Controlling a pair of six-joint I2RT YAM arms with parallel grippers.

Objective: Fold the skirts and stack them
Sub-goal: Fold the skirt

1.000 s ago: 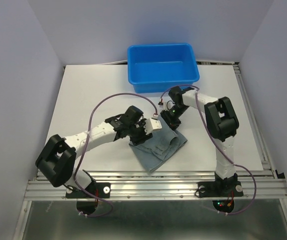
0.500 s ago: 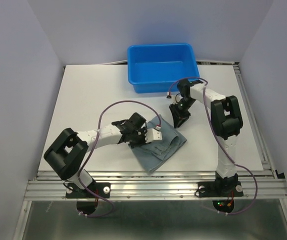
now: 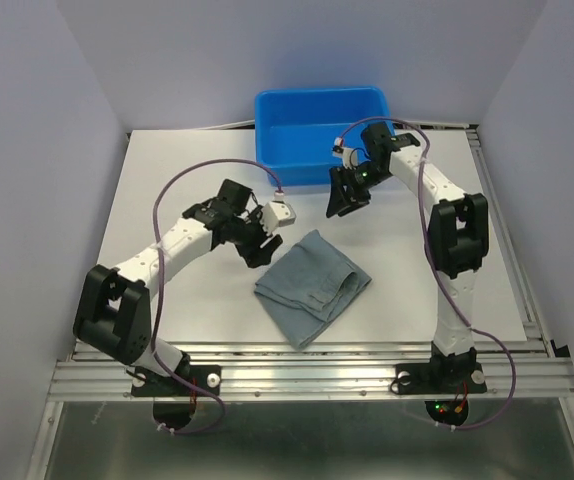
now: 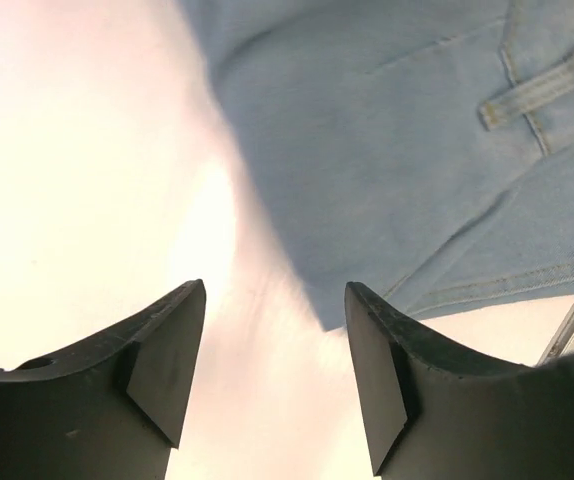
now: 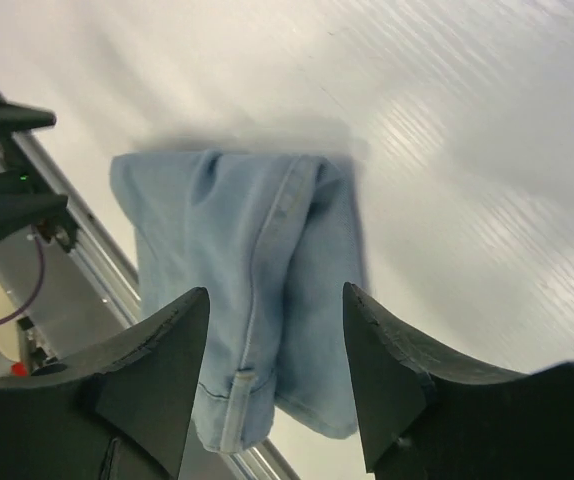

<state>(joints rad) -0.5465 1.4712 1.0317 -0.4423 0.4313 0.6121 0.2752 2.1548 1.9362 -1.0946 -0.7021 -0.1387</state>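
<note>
**Both hands open and clear of the folded skirt**

A grey-blue skirt (image 3: 312,285) lies folded in a loose bundle on the white surface (image 3: 167,180), near the front edge and roughly midway between the two arms. It rests alone, with no hand touching it.

The left hand (image 3: 257,245) hovers just left of the skirt's far-left corner. In the left wrist view its two dark fingers (image 4: 167,350) stand apart with a corner of the skirt showing between their tips. The cloth (image 4: 397,150) lies just ahead, and a stitched belt loop (image 4: 532,95) shows near the right edge.

The right hand (image 3: 339,203) hangs farther back, close to the near wall of the blue tub (image 3: 287,170) and well apart from the skirt. Its fingers (image 5: 157,360) are also spread and hold nothing. The right wrist view looks down past them onto the bundle (image 5: 237,220), where a seam runs along one fold.
</note>
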